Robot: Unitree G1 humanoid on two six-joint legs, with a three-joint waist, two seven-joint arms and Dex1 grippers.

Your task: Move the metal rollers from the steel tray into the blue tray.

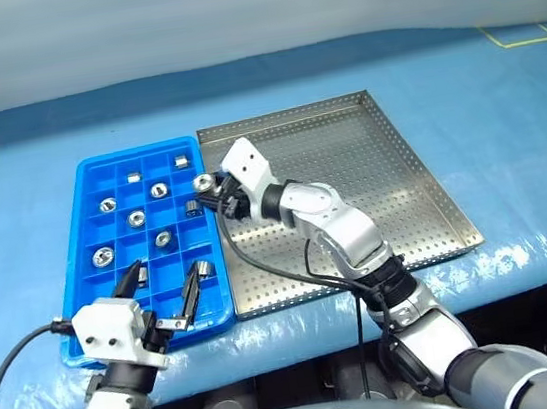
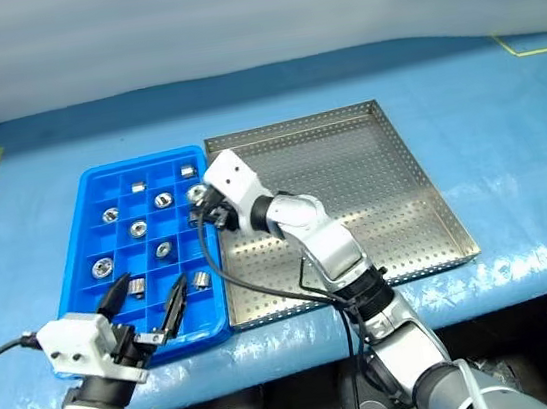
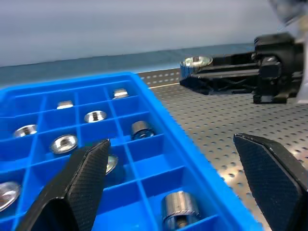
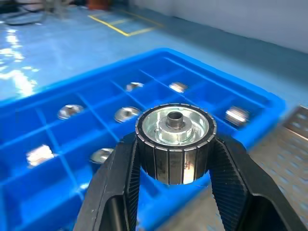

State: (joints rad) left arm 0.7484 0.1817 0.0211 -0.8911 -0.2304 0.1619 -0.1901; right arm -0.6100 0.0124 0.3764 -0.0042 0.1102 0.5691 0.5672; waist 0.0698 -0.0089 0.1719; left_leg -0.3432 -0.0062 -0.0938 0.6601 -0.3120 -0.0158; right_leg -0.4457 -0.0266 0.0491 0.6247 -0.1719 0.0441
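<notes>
On the blue-covered bench, the right gripper clenched a metal roller by its ribbed sides above the blue tray's right rim; it looked small, rigid, dense and slippery. The left gripper gaped empty.

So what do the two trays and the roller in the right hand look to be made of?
The blue tray looks like moulded plastic: uniform glossy colour, thin dividers. The perforated tray looks like bare sheet steel, dull silver with punched holes. The roller in the right hand seems machined metal: mirror-bright face, ribbed dark side.
</notes>
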